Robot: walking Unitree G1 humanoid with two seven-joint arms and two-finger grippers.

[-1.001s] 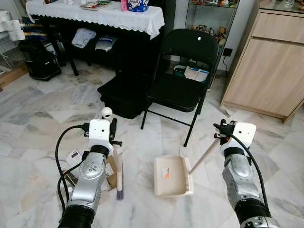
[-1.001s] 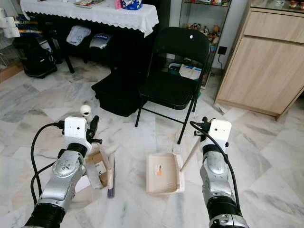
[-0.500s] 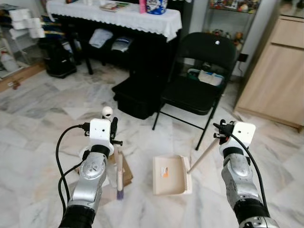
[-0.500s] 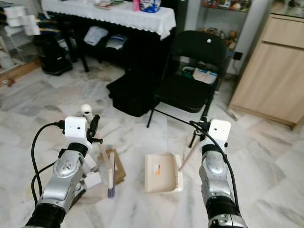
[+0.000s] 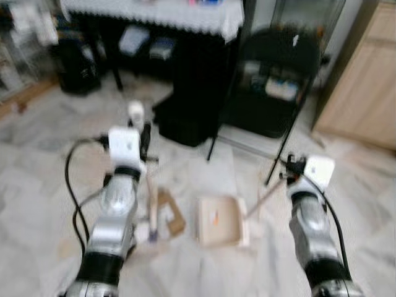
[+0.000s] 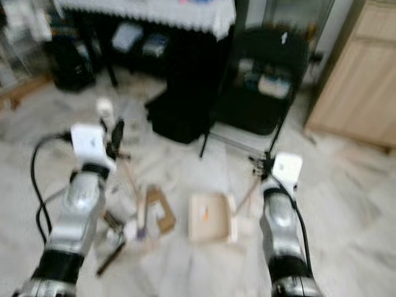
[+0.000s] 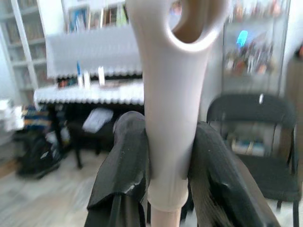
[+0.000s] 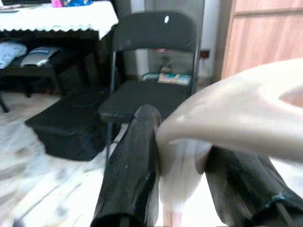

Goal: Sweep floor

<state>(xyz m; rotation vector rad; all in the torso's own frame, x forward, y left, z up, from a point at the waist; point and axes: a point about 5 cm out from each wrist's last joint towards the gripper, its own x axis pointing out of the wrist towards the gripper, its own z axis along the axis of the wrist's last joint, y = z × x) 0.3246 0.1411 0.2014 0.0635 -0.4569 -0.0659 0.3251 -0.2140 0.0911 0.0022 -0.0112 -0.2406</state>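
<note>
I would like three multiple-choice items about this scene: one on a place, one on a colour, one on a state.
1. Where does the dustpan lie?
A. on the floor between the two arms
B. on the chair seat
C. on the white-clothed table

2. What colour is the folding chair?
A. white
B. black
C. red

3. In what state is the left tool?
A. open, holding nothing
B. shut on the broom handle
C. shut on a cloth

Key:
1 A, the head views show it flat on the marble floor between the arms.
2 B, its seat and back are black.
3 B, the left wrist view shows both black fingers pressed against the cream broom handle.
</note>
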